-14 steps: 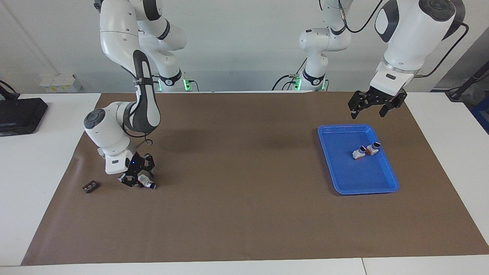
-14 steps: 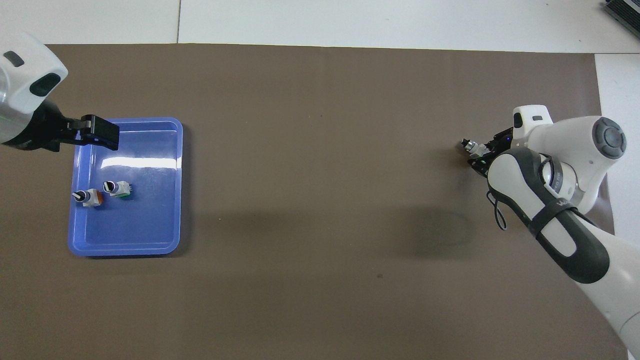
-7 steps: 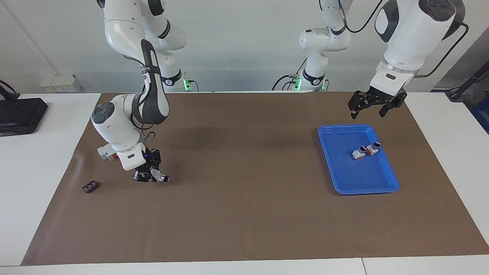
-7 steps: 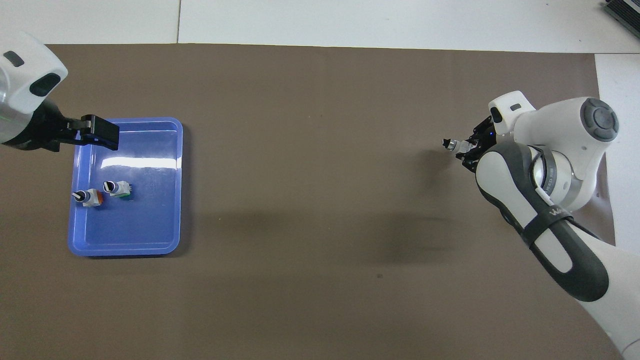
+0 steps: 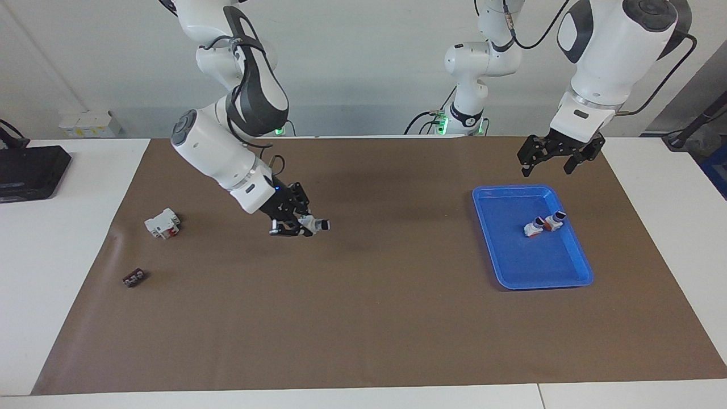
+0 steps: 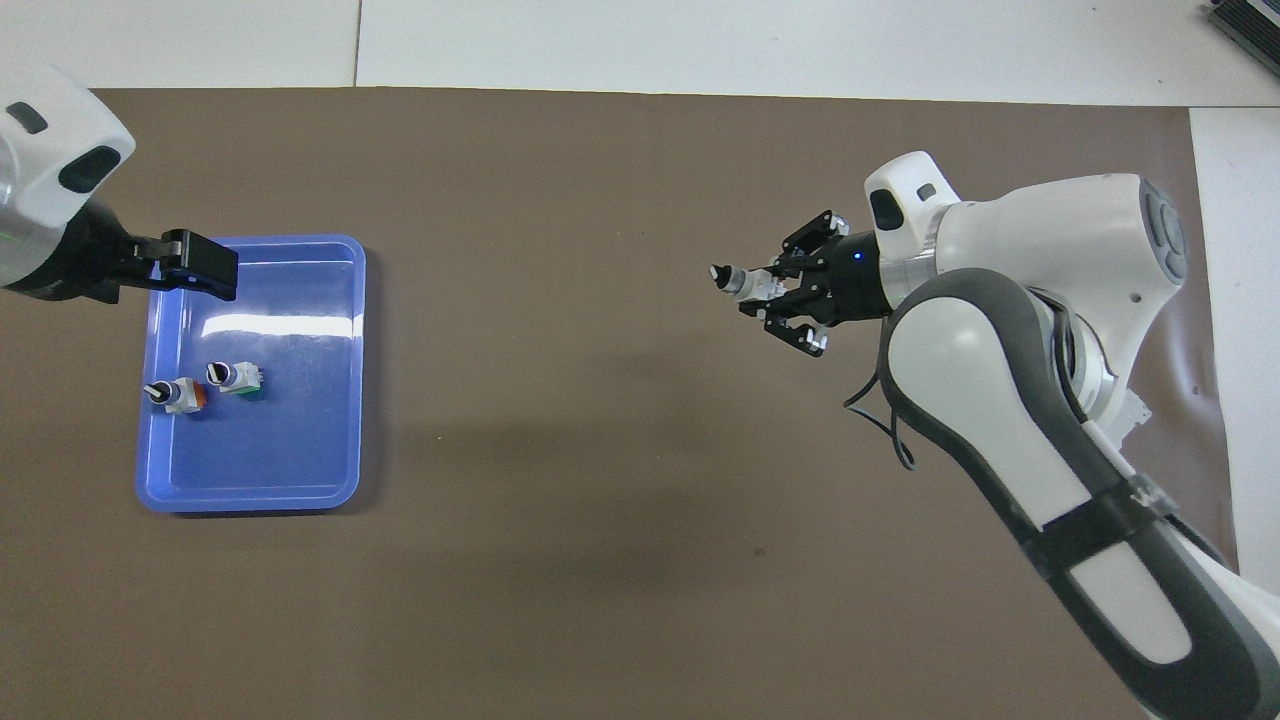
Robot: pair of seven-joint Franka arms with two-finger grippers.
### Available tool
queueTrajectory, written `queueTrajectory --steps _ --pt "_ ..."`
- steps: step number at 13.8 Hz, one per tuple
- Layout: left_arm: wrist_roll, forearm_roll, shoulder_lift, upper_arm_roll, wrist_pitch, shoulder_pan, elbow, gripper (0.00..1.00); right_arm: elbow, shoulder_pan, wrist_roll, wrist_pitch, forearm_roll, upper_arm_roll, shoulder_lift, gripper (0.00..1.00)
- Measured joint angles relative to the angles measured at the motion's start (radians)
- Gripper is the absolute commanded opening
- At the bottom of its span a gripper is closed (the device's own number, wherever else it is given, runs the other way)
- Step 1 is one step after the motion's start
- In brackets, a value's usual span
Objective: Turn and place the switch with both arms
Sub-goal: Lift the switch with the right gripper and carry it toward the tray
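While the switch (image 5: 313, 224) hangs in the air over the brown mat (image 5: 363, 318), it lies roughly level, its black knob pointing toward the left arm's end of the desk (image 5: 57, 255). It sits pinched in the right claw (image 5: 295, 223), whose fingertips are clamped on its white body; the knob end sticks out free. In the overhead view the same switch (image 6: 738, 282) shows at the tip of the right claw (image 6: 775, 300), over the mat's middle stretch and well apart from everything lying on it.

Toward the left arm's end lies a blue tray (image 5: 573, 278) holding 2 more switches (image 5: 544, 224) side by side, touching or nearly so. The left claw (image 5: 559, 158) hovers over the tray's edge farthest from the robots, its fingers spread apart and holding nothing.

Toward the right arm's end, a white block (image 5: 162, 222) with a red part rests on the mat. A small dark piece (image 5: 134, 278) lies farther from the robots than the block, near the mat's edge. A black device (image 5: 28, 170) sits on the bare desk off the mat.
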Motion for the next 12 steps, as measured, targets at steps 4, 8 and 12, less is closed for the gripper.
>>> queueTrajectory --steps 4,8,12 --pt "0.000 0.000 -0.007 -0.007 -0.015 -0.002 0.000 1.00 0.066 0.001 0.099 0.089 0.034 0.118 -0.037 0.00" --pt "0.000 0.000 -0.026 -0.023 -0.029 -0.029 0.000 1.00 0.072 0.028 0.186 0.091 0.034 0.146 -0.131 0.00" --pt "-0.002 -0.046 -0.042 -0.026 -0.029 -0.033 0.000 1.00 0.065 0.105 0.264 0.163 0.034 0.148 -0.137 0.00"
